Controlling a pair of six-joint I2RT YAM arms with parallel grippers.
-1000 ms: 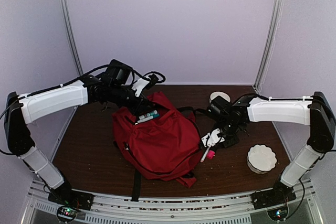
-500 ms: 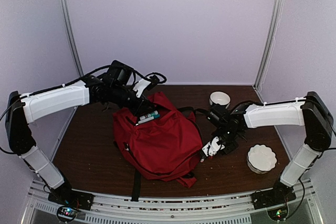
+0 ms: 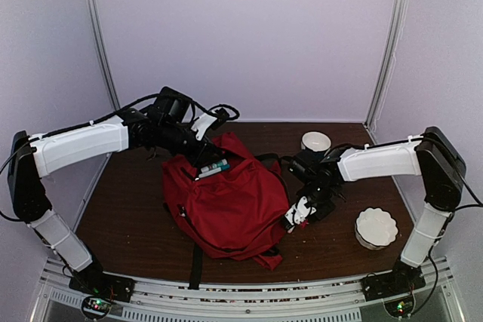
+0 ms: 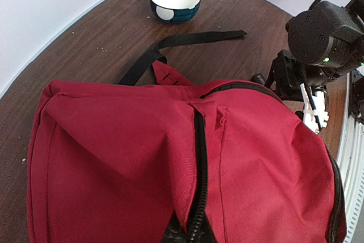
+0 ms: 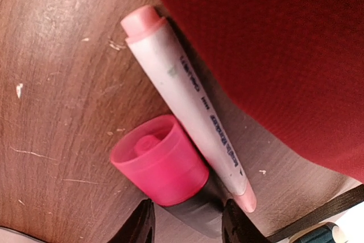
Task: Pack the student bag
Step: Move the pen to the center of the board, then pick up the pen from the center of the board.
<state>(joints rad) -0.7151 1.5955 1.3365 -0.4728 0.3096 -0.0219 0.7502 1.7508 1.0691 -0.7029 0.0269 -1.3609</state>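
We judge the right gripper (image 5: 185, 223) part open around the pink-capped marker (image 5: 156, 160) beside the student bag (image 3: 234, 209), while the left gripper (image 3: 202, 159) props its mouth, grip unseen.

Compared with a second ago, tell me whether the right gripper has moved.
Yes. The right gripper moved down, toward the table.

Red student bag (image 3: 234, 209) on table (image 3: 121, 216), pens (image 3: 213, 167) atop
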